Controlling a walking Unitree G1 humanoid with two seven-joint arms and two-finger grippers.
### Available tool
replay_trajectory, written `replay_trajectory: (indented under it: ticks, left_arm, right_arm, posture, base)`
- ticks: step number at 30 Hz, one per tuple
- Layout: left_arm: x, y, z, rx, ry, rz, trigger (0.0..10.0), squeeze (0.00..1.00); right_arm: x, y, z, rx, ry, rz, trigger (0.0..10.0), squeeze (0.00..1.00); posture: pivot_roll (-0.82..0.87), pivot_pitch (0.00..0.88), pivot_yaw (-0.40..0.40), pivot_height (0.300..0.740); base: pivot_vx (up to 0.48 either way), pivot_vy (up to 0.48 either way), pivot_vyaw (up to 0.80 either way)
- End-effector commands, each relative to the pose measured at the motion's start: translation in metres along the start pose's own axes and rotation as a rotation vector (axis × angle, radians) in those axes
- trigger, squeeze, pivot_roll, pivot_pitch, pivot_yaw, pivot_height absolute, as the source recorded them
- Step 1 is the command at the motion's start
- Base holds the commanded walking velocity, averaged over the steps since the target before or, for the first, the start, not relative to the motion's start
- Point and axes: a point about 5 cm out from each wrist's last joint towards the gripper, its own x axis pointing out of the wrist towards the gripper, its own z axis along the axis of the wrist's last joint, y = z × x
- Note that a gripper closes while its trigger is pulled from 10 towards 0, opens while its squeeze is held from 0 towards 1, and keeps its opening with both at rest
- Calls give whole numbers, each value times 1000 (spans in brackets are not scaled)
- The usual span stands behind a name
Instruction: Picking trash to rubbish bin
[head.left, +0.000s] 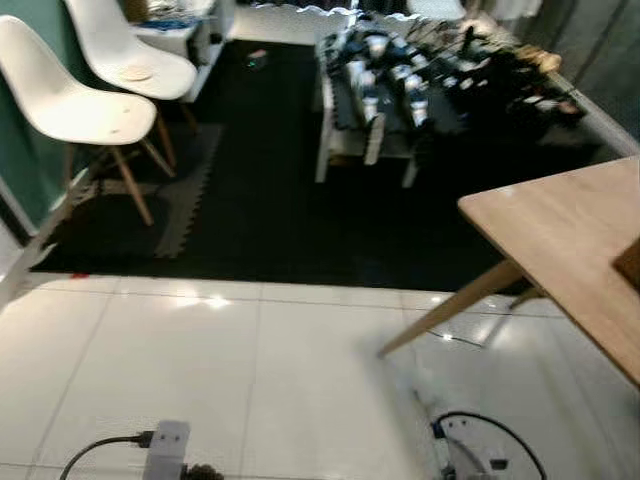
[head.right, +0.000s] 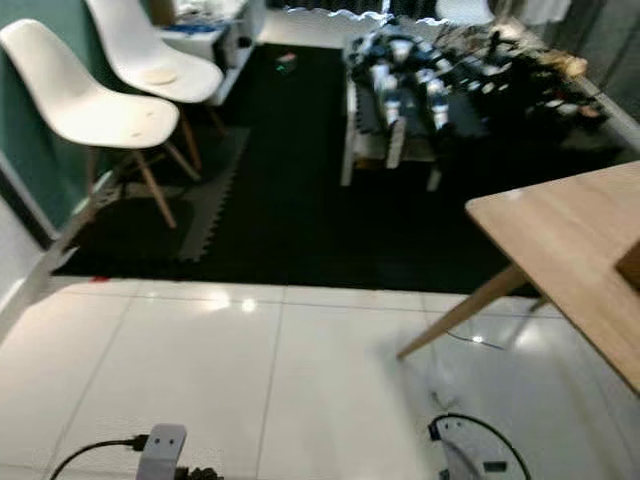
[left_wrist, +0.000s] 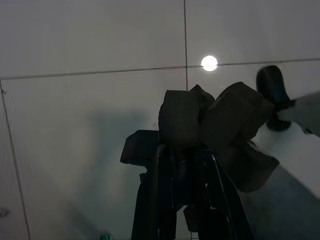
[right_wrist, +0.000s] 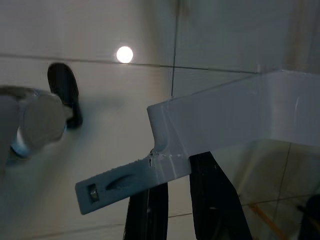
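The left end effector has its two black fingers closed on a dark crumpled wad that bulges out past the fingertips, with pale floor tiles well beyond it. The wad looks like scrunched paper or thin plastic: light, soft and easily squashed. It seems likely to slip only if the grip loosens, so pinching it through the thick middle, as now, looks right.

The right end effector is clamped on a flat white plastic piece at the narrow neck where a small tab juts off it. That piece looks stiff, smooth and light, and its long end hangs far out beyond the fingers, so it may twist in the hold.

Ahead stand a wooden bench, two white chairs and a black mat. I cannot pick out a rubbish bin.
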Motion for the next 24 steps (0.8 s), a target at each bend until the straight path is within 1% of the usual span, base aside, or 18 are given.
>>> replay_trajectory:
  ticks: [1,3,6,10,14,15,17,18,19,20,21,23,24]
  left_arm:
    - [-1,2,-7,-7,30,6,10000,0]
    - [-1,2,-7,-9,30,5,10000,0]
    - [-1,2,-7,-26,34,-3,10000,0]
    - [-1,0,-9,-47,38,-9,10000,0]
    - [-2,-1,-12,-50,46,-14,10000,0]
    - [-2,-1,-13,-53,47,-14,10000,0]
    - [-2,-1,-14,-74,43,-8,10000,0]
    - [-2,-1,-14,-74,43,-8,10000,0]
    - [-2,-1,-13,-85,36,-4,10000,0]
    - [-2,1,-11,-101,25,4,10000,0]
    - [-2,2,-10,-110,19,9,10000,0]
    - [-2,4,-8,-124,10,17,10000,0]
    - [-2,5,-7,-129,8,22,10000,0]
  right_arm:
    - [0,-1,13,24,-52,-4,10000,0]
    - [1,-2,17,26,-63,-4,10000,0]
    - [0,-3,34,40,-120,4,10000,0]
    - [0,-2,42,29,-141,14,10000,0]
    - [0,1,50,27,-169,26,10000,0]
    - [0,2,54,30,-188,33,10000,0]
    - [-3,4,71,96,-269,72,10000,0]
    - [-3,4,71,96,-269,72,10000,0]
    - [-5,3,85,157,-337,102,10000,0]
    - [-9,3,105,241,-424,153,10000,0]
    - [-13,1,117,293,-482,187,10000,0]
    - [-23,-2,148,351,-624,280,10000,0]
    - [-30,-4,163,357,-685,323,10000,0]
  posture:
    - [24,71,-12,740]
    - [24,71,-12,740]
    - [23,72,-19,740]
    - [22,80,-17,740]
    - [19,85,-17,740]
    - [23,84,-19,740]
    - [26,85,-19,740]
    - [26,85,-19,740]
    - [30,85,-22,740]
    - [31,85,-23,740]
    - [31,85,-23,740]
    - [26,84,-22,740]
    - [26,84,-22,740]
  base:
    - [0,0,0]
    - [0,0,0]
    - [0,0,0]
    - [0,0,0]
    - [0,0,0]
    - [0,0,0]
    - [0,0,0]
    - [0,0,0]
    - [0,0,0]
    - [0,0,0]
    - [0,0,0]
    - [0,0,0]
    - [0,0,0]
